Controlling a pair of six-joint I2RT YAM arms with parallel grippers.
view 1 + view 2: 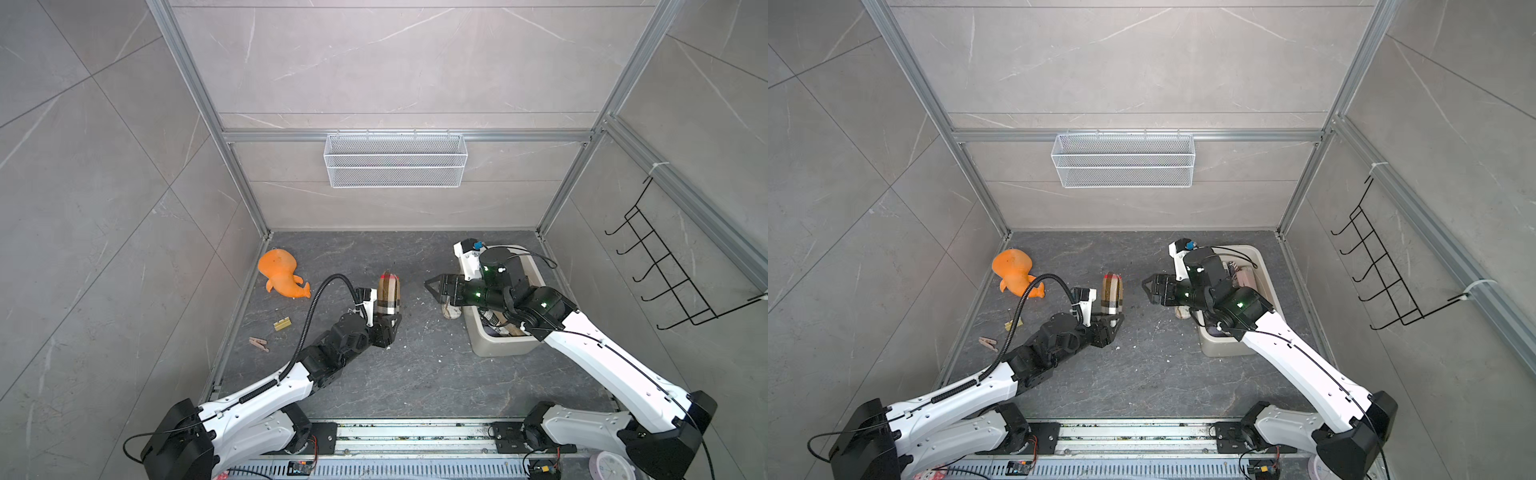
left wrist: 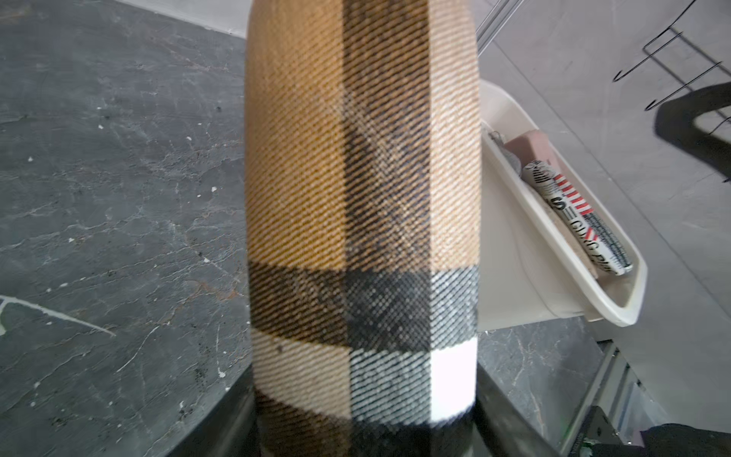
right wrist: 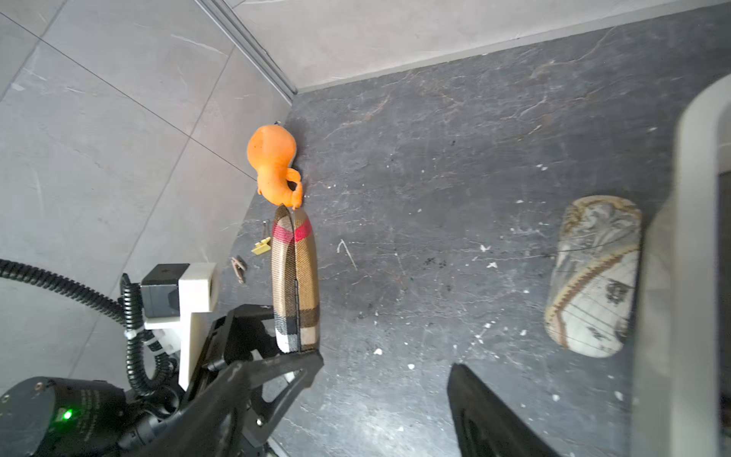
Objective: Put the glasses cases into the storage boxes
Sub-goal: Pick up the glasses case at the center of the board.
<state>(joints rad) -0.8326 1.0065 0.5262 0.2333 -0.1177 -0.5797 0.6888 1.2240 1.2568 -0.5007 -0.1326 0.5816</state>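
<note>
In the black left claw (image 1: 388,319), the plaid case (image 1: 389,296) is tan with dark brown, black and white bands, red at its far tip. Near the black right claw (image 1: 432,290), the map-print case (image 3: 593,277) is cream and grey with brown-striped edging; the tub (image 1: 498,347) is cream-beige, its newspaper-print case (image 2: 581,221) black-on-white with red bars.

The only lettering that reads is on the newspaper-print case (image 2: 581,221) in the tub (image 2: 617,312), seen from the left wrist. Bold black capitals run along its length: a large "S", then "GU", a letter that may be "S" or "G", and "PL" before the rim cuts them off. The columns of fine print beside them are too small to read, and the dark marks on the map-print case (image 3: 593,277) are too blurred to read as words.
</note>
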